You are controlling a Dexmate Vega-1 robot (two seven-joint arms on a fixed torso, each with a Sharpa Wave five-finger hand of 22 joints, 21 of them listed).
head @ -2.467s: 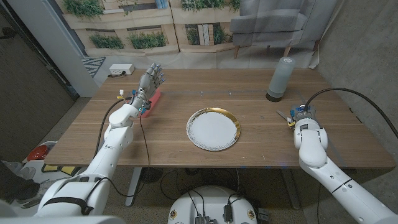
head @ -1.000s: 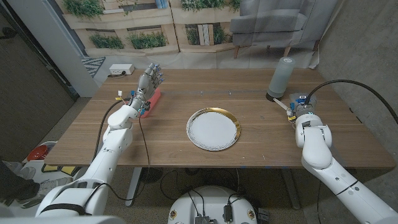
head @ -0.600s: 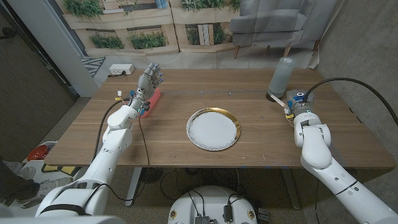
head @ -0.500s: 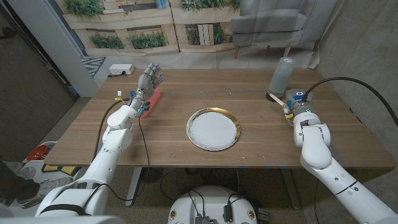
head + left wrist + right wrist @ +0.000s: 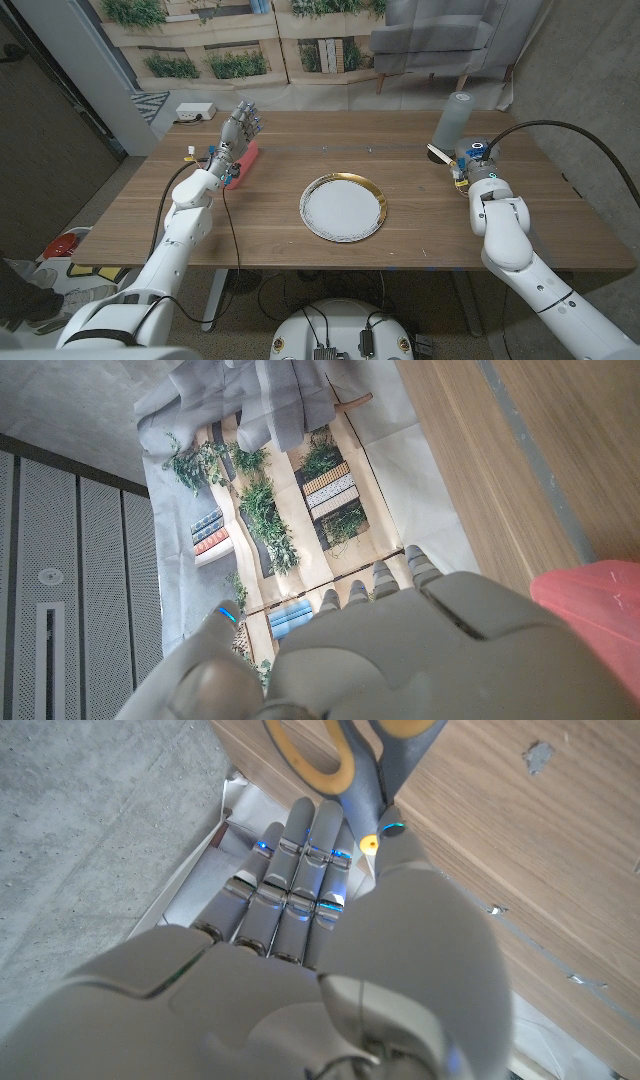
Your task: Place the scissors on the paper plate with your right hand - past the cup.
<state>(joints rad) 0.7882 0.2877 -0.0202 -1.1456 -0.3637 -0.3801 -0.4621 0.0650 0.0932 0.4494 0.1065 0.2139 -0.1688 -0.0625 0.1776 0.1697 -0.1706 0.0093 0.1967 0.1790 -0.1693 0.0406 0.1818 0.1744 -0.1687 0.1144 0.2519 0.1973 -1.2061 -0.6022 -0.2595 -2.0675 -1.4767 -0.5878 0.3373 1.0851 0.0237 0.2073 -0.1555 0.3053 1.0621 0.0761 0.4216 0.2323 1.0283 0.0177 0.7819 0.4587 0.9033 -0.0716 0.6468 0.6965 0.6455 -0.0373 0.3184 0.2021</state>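
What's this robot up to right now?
Its right hand is holding a pair of scissors above the table, right beside the grey cup. The gold-rimmed paper plate in the middle of the wooden table has nothing on it yet. Its left hand is raised near a red object, holding nothing.

**Off-task items around the table**

Lying flat near the wooden table's [image 5: 270, 225] far left edge: a red object [image 5: 246, 160]. Sitting on the table's far left corner: a white box [image 5: 195, 112]. Standing behind: a grey armchair [image 5: 440, 35] and a plant-printed backdrop [image 5: 200, 40].
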